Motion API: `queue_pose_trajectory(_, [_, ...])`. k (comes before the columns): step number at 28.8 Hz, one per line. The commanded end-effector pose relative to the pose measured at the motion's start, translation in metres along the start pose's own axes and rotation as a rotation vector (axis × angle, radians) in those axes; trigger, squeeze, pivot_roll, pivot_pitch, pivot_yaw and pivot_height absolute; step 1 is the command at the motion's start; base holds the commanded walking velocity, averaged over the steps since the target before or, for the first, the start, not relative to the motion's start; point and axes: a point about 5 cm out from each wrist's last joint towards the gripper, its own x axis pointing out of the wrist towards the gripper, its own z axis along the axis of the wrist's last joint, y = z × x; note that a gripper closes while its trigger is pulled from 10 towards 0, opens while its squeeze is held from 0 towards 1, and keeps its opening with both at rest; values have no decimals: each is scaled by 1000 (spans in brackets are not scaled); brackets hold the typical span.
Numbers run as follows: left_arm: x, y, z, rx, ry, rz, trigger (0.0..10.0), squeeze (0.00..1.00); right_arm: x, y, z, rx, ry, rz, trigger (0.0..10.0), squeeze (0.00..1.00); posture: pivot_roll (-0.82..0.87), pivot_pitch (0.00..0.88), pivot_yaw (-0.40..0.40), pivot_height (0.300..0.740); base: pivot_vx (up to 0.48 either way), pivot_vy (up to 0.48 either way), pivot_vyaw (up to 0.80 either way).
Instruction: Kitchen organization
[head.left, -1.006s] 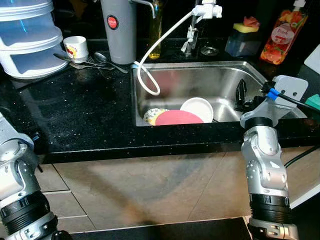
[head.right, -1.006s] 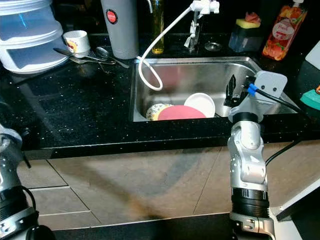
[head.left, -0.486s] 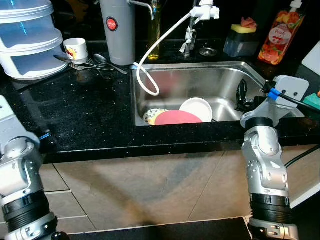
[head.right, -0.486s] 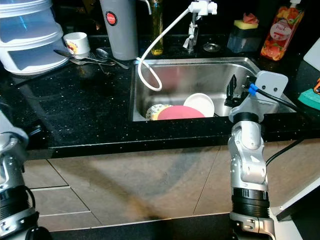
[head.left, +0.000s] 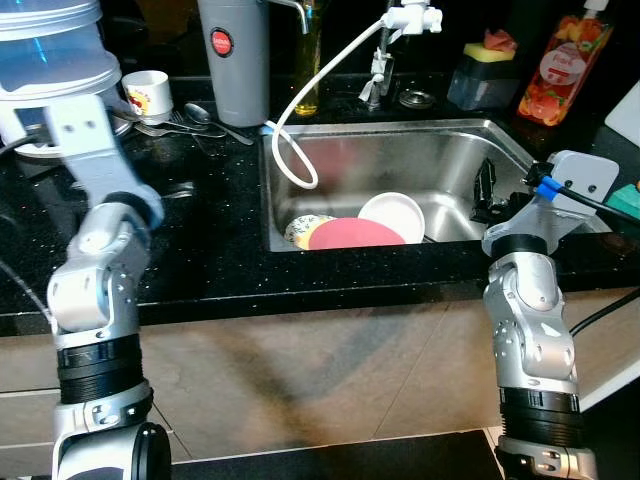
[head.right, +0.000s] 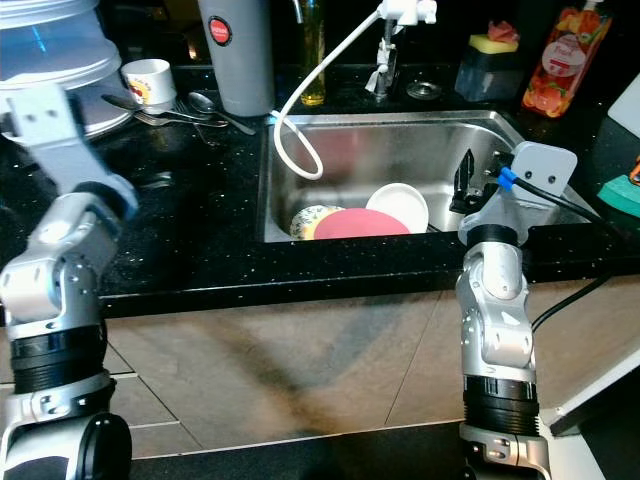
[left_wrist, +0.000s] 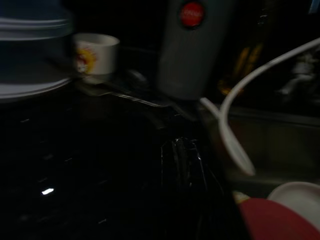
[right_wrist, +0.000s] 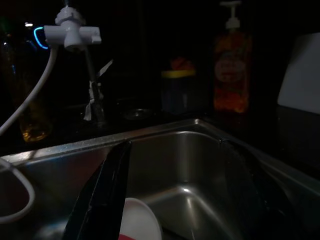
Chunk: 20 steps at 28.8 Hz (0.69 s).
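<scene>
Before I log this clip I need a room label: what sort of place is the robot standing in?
Most likely a home kitchen, at the sink. A stainless steel sink basin set into a speckled black stone countertop holds a round red plate and a white bowl, and an orange dish-soap pump bottle stands behind it.

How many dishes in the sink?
3: a red round plate at the front, a white round bowl behind its right side, a patterned dish under its left edge. More may be hidden beneath.
</scene>
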Motion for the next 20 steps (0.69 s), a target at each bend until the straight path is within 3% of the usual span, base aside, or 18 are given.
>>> queue_pose_trajectory(1, [2, -8, -1, 3, -4, -28, 10000, 0, -2, -1, 2, -7, -9, -4, 10000, 0, 108, 40, 28, 740, 0, 0, 0])
queue_pose_trajectory(3, [3, -11, -1, 6, -8, -31, 10000, 0, -2, -1, 3, -7, -10, -4, 10000, 0, 108, 40, 28, 740, 0, 0, 0])
queue_pose_trajectory(4, [3, 4, -1, 25, -9, 138, 10000, 0, -3, -3, 3, -10, -9, -7, 10000, 0, 103, 47, 31, 740, 0, 0, 0])
queue_pose_trajectory(6, [0, 24, -4, 47, 14, 296, 10000, 0, -4, -4, 2, -12, -5, -8, 10000, 0, 108, 52, 28, 740, 0, 0, 0])
queue_pose_trajectory(7, [0, 24, -4, 47, 14, 296, 10000, 0, -4, -4, 2, -12, -5, -8, 10000, 0, 108, 52, 28, 740, 0, 0, 0])
queue_pose_trajectory(11, [-15, 63, -11, 124, 83, 495, 10000, 0, -4, 0, -1, -7, 5, 0, 10000, 0, 123, 56, 25, 740, 0, 0, 0])
queue_pose_trajectory(13, [-16, 65, -11, 128, 81, 500, 10000, 0, -4, 0, -1, -7, 5, 1, 10000, 0, 123, 56, 25, 740, 0, 0, 0])
queue_pose_trajectory(15, [-24, 73, -12, 148, 99, 552, 10000, 1000, -4, 1, -1, -6, 5, 3, 10000, 0, 124, 58, 26, 740, 0, 0, 0])
queue_pose_trajectory(20, [-37, 89, -24, 117, 171, 638, 10000, 1000, -5, 1, -2, -3, 13, 6, 10000, 0, 124, 58, 26, 740, 0, 0, 0])
